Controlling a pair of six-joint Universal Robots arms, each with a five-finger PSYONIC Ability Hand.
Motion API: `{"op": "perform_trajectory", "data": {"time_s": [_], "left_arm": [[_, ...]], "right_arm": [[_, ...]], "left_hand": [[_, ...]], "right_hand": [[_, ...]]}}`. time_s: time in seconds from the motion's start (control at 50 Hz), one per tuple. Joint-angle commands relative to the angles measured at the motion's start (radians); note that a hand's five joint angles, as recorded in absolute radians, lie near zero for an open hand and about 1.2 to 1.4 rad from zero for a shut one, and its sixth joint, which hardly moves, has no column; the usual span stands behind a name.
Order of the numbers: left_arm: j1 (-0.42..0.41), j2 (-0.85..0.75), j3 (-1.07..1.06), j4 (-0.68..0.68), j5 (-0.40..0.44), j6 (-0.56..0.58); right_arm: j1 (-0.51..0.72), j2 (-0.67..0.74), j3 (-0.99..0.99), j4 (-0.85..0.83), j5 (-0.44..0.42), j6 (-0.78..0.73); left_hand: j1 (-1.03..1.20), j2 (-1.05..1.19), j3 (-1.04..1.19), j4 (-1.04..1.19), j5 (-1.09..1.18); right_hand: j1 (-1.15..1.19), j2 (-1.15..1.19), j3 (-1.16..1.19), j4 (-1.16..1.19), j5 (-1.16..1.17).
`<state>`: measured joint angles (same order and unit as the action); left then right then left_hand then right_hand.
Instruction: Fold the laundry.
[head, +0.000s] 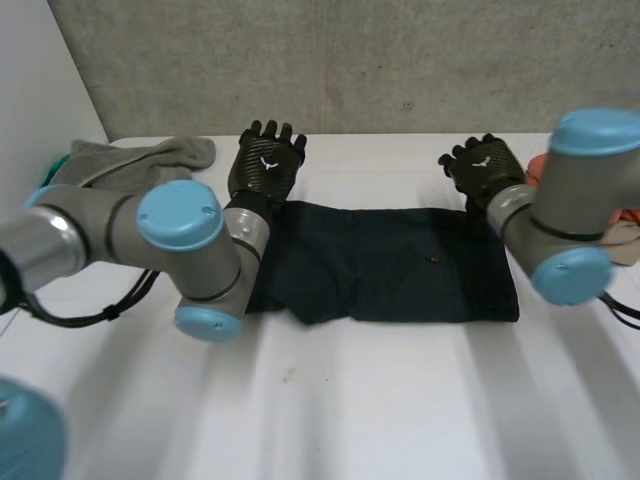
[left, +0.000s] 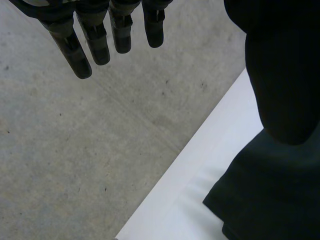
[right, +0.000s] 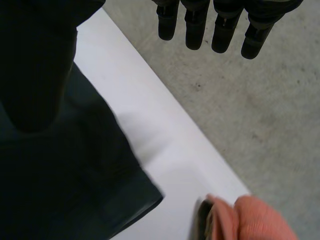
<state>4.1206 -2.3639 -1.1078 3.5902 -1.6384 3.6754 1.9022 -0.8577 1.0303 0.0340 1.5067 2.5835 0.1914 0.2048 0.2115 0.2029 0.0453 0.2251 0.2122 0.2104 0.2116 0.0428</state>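
Your left hand (head: 266, 160) and right hand (head: 484, 168) are both open, fingers straight, in the upper frame beyond the dark cloth (head: 390, 265).

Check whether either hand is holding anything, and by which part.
Nothing is held. The left hand and the right hand both have straight fingers at the far edge of the dark cloth, curled round nothing.

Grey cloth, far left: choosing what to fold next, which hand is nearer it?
Left. The left hand is just beside the grey cloth, at the far left corner of the dark garment; the right hand is at its far right corner.
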Motion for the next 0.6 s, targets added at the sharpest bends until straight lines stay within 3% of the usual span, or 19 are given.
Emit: {"op": "perform_trajectory", "data": {"time_s": [0.02, 0.12, 0.24, 0.32, 0.4, 0.48, 0.6], "left_arm": [[-0.007, 0.218, -0.251, -0.005, 0.003, -0.064], [-0.016, 0.284, -0.339, -0.001, 0.008, -0.139], [-0.022, 0.291, -0.362, 0.001, 0.006, -0.176], [-0.023, 0.29, -0.363, 0.001, 0.002, -0.178], [-0.028, 0.299, -0.376, -0.001, 0.0, -0.176], [-0.028, 0.343, -0.403, -0.002, 0.003, -0.176], [-0.026, 0.403, -0.443, 0.001, 0.006, -0.178]], "right_arm": [[-0.083, -0.218, 0.319, 0.126, -0.045, 0.155], [-0.144, -0.218, 0.465, 0.086, -0.123, 0.156], [-0.141, -0.137, 0.49, -0.058, -0.126, 0.153], [-0.147, -0.09, 0.468, -0.114, -0.103, 0.153], [-0.178, -0.129, 0.487, -0.147, -0.04, 0.123], [-0.23, -0.285, 0.54, -0.183, -0.025, -0.003], [-0.267, -0.347, 0.565, -0.183, -0.008, -0.33]], "left_hand": [[-0.017, -0.03, -0.037, -0.028, -0.045], [-0.017, -0.03, -0.037, -0.028, -0.045], [-0.017, -0.03, -0.037, -0.028, -0.045], [-0.017, -0.03, -0.037, -0.028, -0.045], [-0.017, -0.03, -0.037, -0.028, -0.045], [-0.017, -0.03, -0.037, -0.028, -0.045], [-0.017, -0.03, -0.037, -0.028, -0.045]], "right_hand": [[-0.051, -0.038, -0.036, -0.037, -0.043], [-0.051, -0.038, -0.036, -0.037, -0.043], [0.018, 0.03, 0.032, 0.031, 0.025], [1.168, 1.181, 1.183, 1.182, 1.176], [1.171, 1.184, 1.186, 1.185, 1.179], [1.171, 1.184, 1.186, 1.185, 1.179], [1.171, 1.184, 1.186, 1.185, 1.179]]}}
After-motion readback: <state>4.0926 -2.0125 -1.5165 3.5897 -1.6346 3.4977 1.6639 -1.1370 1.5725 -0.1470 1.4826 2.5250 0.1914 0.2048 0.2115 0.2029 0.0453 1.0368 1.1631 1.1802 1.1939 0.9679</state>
